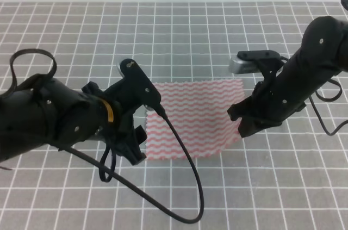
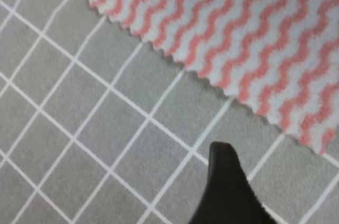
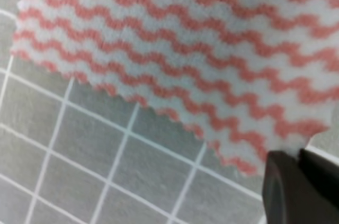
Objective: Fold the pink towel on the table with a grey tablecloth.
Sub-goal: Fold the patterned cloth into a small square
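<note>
While pink towel [image 1: 198, 118], but for near right corner held up by right gripper, lies flat on grey tablecloth [image 1: 217, 34], no writing legible, left jaws' state unclear.

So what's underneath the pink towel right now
But for its near right corner, held up by the right gripper, the pink towel lies flat on the grey tablecloth, whose white grid runs out from its edges. Whatever sits beneath its middle is covered; no bulge shows.

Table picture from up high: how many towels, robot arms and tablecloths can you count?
Pink towel: 1
Robot arms: 2, the left gripper and the right gripper
Grey tablecloth with white grid: 1
Total: 4
</note>
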{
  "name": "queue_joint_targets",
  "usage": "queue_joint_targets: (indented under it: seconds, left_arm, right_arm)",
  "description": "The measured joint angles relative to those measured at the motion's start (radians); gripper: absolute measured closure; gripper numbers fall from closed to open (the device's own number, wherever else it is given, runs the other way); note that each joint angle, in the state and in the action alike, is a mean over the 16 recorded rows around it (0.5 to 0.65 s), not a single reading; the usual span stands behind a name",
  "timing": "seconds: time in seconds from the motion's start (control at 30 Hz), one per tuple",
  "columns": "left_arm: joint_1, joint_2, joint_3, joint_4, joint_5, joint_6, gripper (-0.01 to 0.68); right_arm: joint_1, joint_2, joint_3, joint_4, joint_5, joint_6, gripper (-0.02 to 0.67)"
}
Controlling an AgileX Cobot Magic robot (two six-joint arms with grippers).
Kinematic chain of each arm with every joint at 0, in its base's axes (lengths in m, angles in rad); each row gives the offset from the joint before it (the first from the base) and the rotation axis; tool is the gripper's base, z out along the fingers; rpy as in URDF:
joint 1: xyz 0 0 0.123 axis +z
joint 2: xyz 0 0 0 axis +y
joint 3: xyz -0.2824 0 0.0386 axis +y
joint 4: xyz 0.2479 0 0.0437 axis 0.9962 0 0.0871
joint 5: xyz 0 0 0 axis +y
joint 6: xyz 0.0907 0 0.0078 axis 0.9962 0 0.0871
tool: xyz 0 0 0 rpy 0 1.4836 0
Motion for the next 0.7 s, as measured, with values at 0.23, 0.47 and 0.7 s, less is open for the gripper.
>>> queue_joint_targets:
  seconds: [0.23,0.47,0.7]
  left_arm:
    - [0.000,-0.001,0.000,-0.001,0.019,0.006,0.271]
    - [-0.004,-0.002,0.000,-0.014,0.017,0.008,0.271]
    - [-0.033,0.003,0.000,-0.037,0.007,0.022,0.271]
  right_arm:
    - [-0.001,-0.018,-0.010,-0.029,0.032,-0.001,0.665]
    - [-0.002,-0.044,-0.010,-0.050,0.032,-0.001,0.665]
    - [-0.002,-0.057,-0.010,-0.055,0.010,-0.001,0.665]
